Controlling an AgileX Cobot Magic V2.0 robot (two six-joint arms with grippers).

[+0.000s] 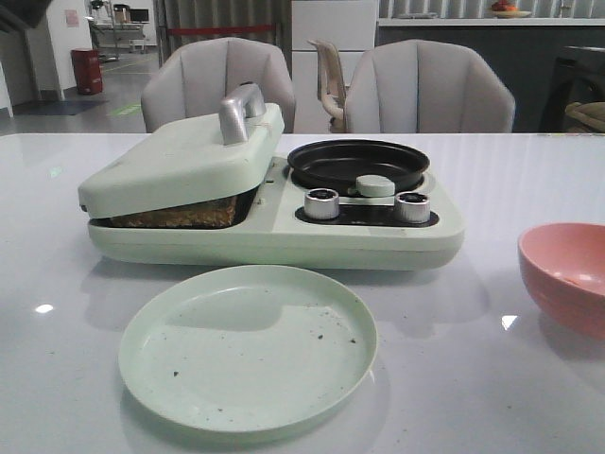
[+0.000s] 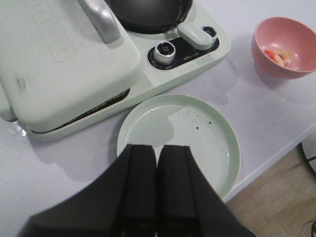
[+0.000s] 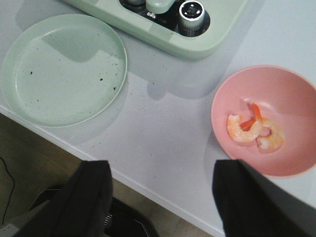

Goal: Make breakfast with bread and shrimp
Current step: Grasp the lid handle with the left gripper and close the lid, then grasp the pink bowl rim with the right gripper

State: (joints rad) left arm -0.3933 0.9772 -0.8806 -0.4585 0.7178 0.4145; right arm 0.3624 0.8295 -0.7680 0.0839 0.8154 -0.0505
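Nearest on the white tabletop (image 1: 529,397) lies a pale green plate (image 1: 248,348), bare but for a few dark crumbs. The left claw (image 2: 157,163) hangs over its near rim with both black fingers nearly closed. The right claw (image 3: 160,197) hovers past the tabletop edge with its fingers spread wide and nothing between them. To the right of the plate stands a pink bowl (image 1: 567,274), and in it lie the shrimp (image 3: 254,131), curled orange-pink pieces touching one another near the bowl's middle. Behind the plate sits a pale green cooker (image 1: 274,203). Its lid (image 1: 184,161), with a silver handle (image 1: 239,112), rests tilted on the left half, not fully down, and in the gap under it a brown toasted edge of the bread (image 1: 175,216) shows. On the right half a black pan (image 1: 359,163) sits above two silver knobs (image 1: 321,202). Two grey chairs (image 1: 430,90) stand beyond the tabletop
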